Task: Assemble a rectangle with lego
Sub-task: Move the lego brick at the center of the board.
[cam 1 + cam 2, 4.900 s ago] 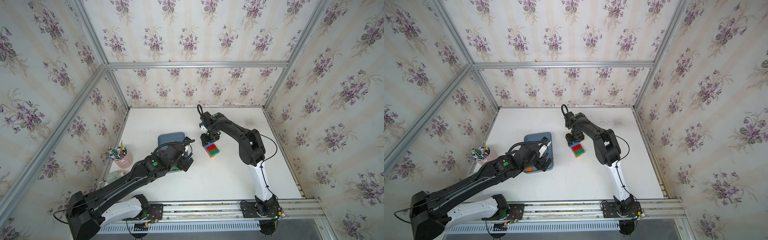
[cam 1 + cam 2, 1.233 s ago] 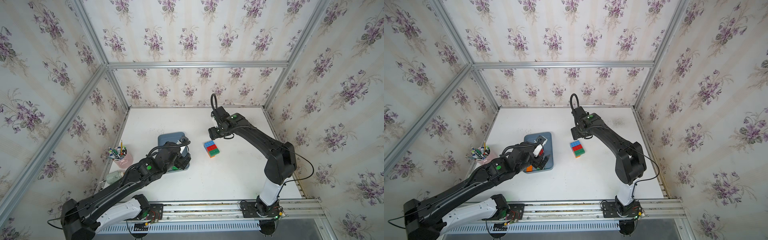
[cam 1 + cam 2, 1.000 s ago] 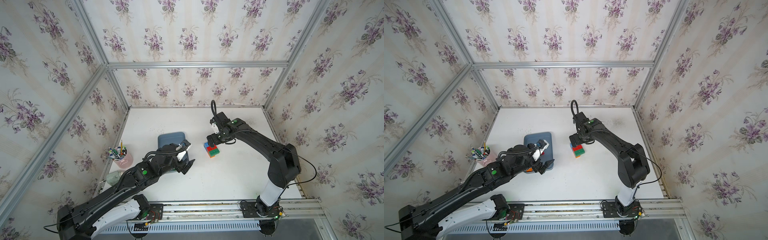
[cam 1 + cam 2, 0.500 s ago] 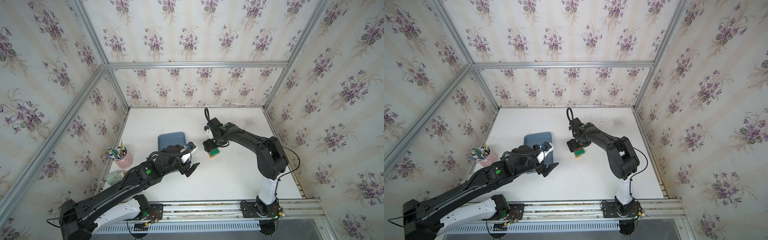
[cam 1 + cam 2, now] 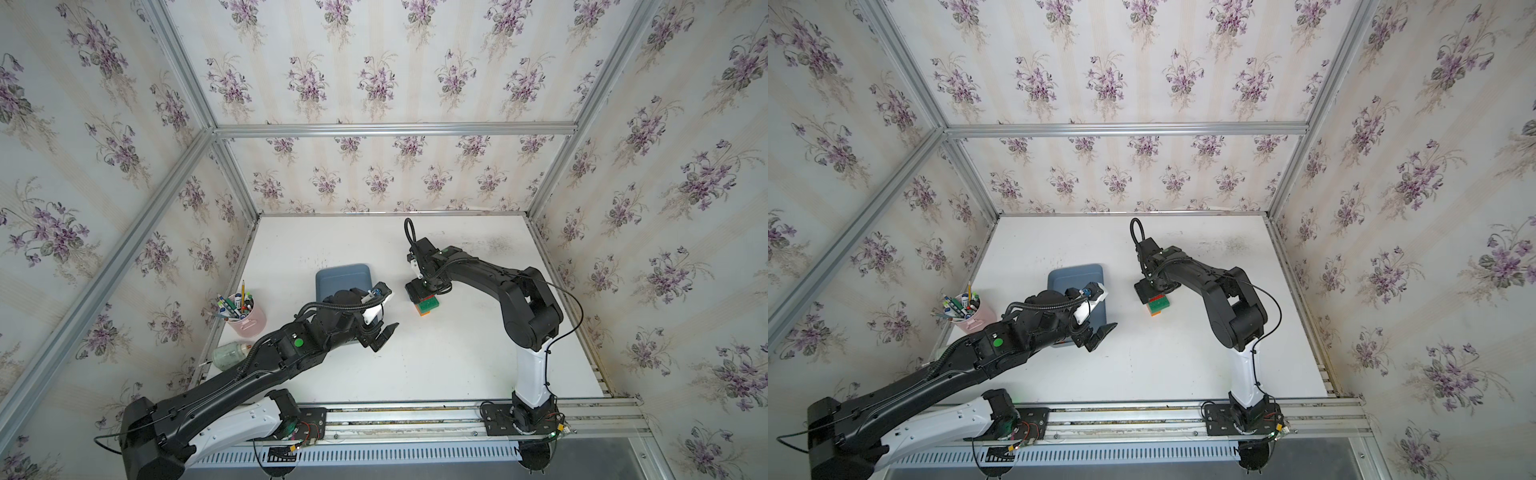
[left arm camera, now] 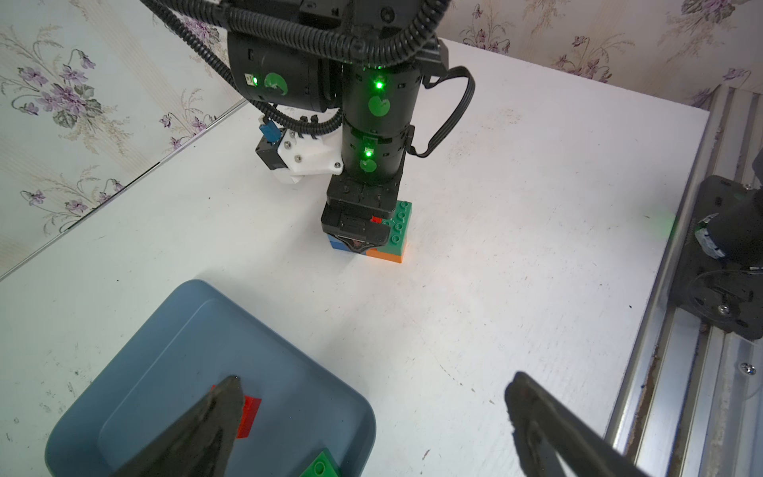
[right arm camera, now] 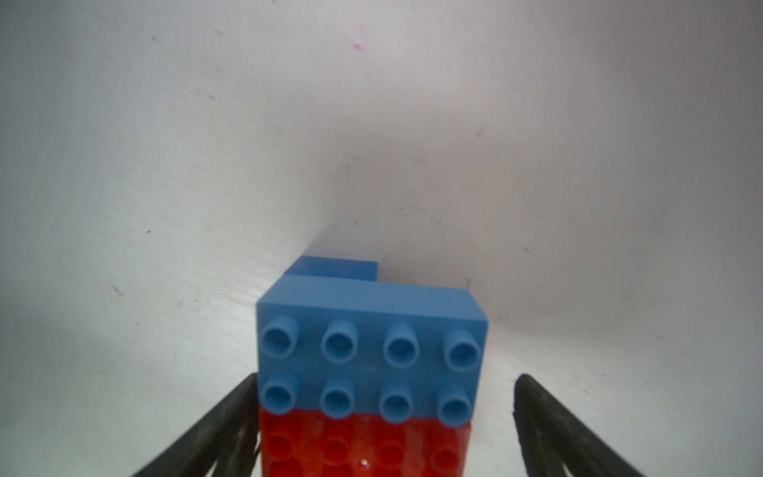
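Right gripper [image 7: 386, 378] is low over the brick stack [image 5: 428, 304] at mid-table, beside the tray [image 5: 340, 272]. Its jaws are wide, straddling the blue brick [image 7: 371, 322] and red brick [image 7: 363, 450]: 1 finger at the side, the other clear, nothing clamped.

Left gripper [image 6: 373, 376] is spread wide and empty over the tray's corner. The tray holds 1 loose red piece [image 6: 249, 413] and 1 green piece [image 6: 320, 468].

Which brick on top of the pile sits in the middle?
The red brick, with the blue brick on one side and the green brick on the other.
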Motion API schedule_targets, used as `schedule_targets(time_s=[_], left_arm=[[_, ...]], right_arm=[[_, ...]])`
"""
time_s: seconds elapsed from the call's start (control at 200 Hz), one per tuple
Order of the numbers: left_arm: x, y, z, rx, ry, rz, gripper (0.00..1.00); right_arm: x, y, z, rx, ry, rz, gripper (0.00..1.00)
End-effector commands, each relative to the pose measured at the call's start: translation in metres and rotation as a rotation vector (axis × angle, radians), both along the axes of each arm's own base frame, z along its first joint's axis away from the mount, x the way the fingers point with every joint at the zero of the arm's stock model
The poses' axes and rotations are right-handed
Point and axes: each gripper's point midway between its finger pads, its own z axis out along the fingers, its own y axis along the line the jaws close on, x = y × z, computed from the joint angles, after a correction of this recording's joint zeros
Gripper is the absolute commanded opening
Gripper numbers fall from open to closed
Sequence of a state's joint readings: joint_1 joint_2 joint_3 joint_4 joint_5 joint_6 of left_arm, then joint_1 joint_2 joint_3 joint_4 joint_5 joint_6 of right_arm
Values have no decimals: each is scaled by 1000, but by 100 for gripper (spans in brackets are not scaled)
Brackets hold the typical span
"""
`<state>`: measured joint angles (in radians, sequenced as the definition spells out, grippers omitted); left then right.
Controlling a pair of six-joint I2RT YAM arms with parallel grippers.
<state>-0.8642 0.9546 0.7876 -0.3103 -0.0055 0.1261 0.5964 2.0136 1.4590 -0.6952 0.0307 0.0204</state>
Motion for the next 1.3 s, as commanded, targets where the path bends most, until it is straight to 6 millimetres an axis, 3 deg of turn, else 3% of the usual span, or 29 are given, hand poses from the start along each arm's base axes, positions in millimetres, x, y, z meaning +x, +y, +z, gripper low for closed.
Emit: schedule_targets(time_s=[0.0, 0.325, 0.954, 0.979, 1.294], left_arm=[[5, -1, 4, -18, -13, 17, 100], [6, -3, 6, -22, -15, 16, 100], [8, -10, 2, -20, 7, 11, 100], [9, -10, 2, -19, 7, 11, 100], [7, -13, 3, -28, 10, -4, 100]], right_arm=[[5, -1, -4, -23, -16, -2, 93], [7, -16, -8, -86, -50, -34, 90], [6, -46, -8, -96, -57, -156, 70], [13, -61, -7, -99, -56, -201, 69], [12, -118, -14, -134, -53, -381, 67]])
